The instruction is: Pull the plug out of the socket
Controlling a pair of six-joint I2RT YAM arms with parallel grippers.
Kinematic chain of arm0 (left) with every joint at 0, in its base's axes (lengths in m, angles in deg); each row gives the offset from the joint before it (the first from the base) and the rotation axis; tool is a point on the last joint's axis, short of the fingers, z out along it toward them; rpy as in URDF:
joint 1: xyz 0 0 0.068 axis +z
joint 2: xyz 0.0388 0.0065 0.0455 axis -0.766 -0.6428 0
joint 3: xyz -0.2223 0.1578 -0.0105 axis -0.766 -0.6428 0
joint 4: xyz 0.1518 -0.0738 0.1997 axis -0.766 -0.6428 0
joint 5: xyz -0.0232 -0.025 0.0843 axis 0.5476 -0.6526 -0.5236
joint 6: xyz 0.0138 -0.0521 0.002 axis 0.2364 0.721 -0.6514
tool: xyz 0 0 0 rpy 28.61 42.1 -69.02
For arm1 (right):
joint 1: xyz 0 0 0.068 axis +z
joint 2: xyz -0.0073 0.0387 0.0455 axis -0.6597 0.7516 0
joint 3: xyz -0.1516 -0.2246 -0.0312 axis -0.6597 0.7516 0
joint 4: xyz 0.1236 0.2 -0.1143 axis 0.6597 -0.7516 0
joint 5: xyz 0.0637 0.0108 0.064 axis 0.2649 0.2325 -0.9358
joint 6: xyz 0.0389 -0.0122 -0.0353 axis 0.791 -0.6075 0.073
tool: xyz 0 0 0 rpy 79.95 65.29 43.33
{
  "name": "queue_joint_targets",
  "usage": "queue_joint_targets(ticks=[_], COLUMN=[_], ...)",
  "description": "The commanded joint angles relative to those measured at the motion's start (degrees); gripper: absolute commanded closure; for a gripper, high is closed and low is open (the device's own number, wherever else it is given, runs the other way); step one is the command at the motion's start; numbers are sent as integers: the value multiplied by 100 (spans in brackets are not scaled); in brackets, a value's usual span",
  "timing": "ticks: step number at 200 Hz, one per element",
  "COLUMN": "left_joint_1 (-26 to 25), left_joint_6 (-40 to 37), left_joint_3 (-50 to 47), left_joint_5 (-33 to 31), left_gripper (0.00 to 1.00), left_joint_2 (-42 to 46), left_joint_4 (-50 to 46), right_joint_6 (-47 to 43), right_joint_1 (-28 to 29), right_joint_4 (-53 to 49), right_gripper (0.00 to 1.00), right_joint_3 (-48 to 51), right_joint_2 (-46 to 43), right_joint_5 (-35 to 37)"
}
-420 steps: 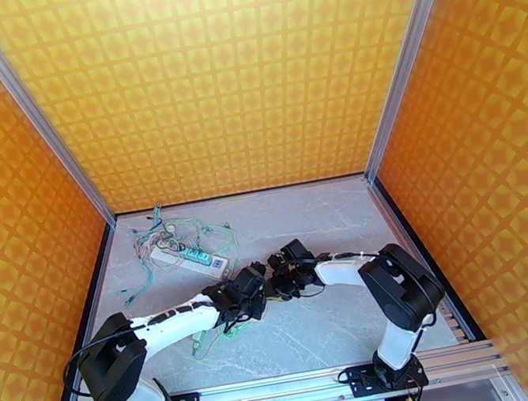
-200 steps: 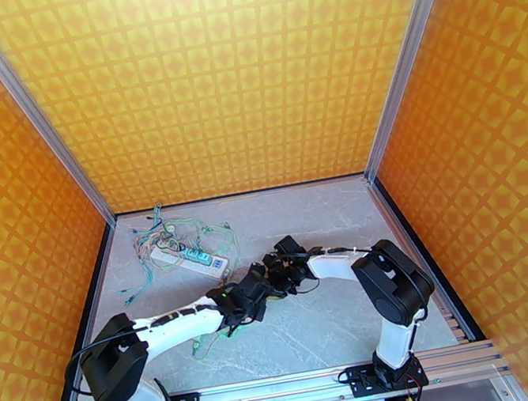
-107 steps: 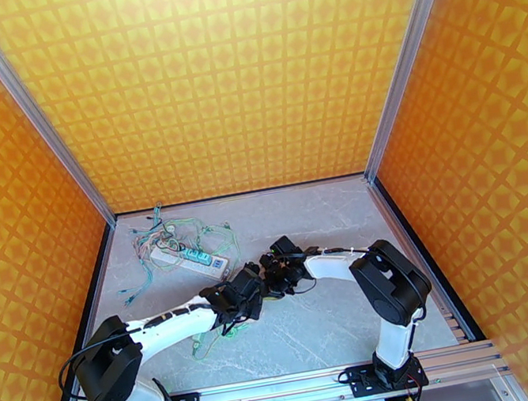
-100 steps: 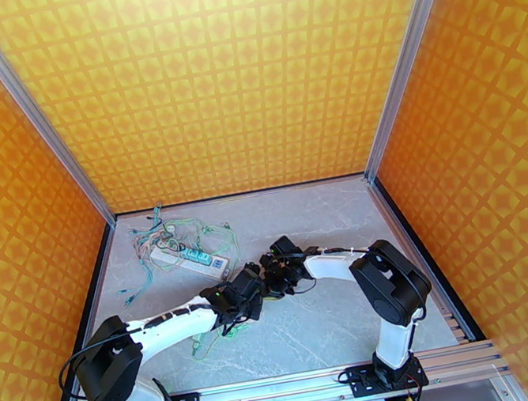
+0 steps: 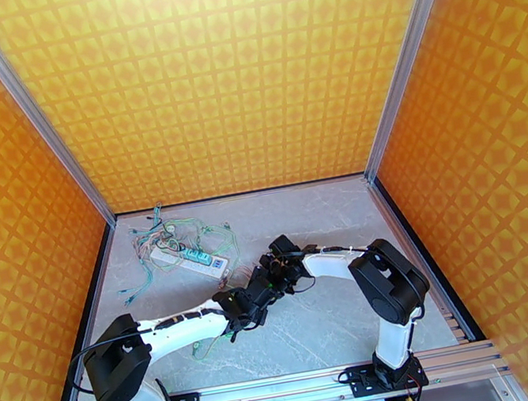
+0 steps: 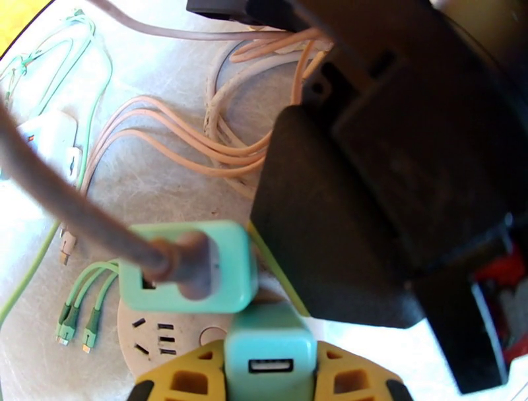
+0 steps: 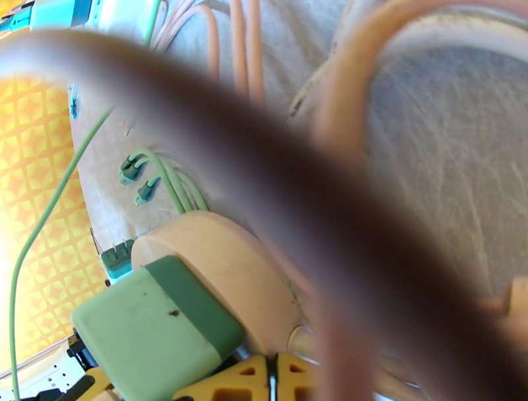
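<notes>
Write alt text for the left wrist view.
The left gripper, yellow-fingered, clasps a mint-green USB plug at the bottom edge, by a round pale socket. A second mint plug with a thick grey cable sits just beyond; the black right arm looms at right over pink cables.

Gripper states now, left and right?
Left gripper: closed on the mint plug.
Right gripper: closed, at the round socket; hold unclear.
</notes>
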Motion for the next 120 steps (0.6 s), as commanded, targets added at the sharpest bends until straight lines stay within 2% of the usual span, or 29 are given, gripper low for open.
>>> queue_joint_targets(ticks=[1,55,120], left_joint_1=[-83,438,314], left_joint_6=[227,645,232], left_joint_3=[-75,-579,-230], left_joint_5=[962,1458,1470], left_gripper=[93,93,93], left_joint_2=[342,1021,774], left_joint_4=[654,1091,779], right_joint_6=[96,54,38], right_joint_1=[260,260,264], right_joint_4=[-598,-652,-736], right_gripper=[92,93,93], right_joint_3=[376,359,253], right_joint_2=[704,723,785], right_joint_5=[1156,1184,1211])
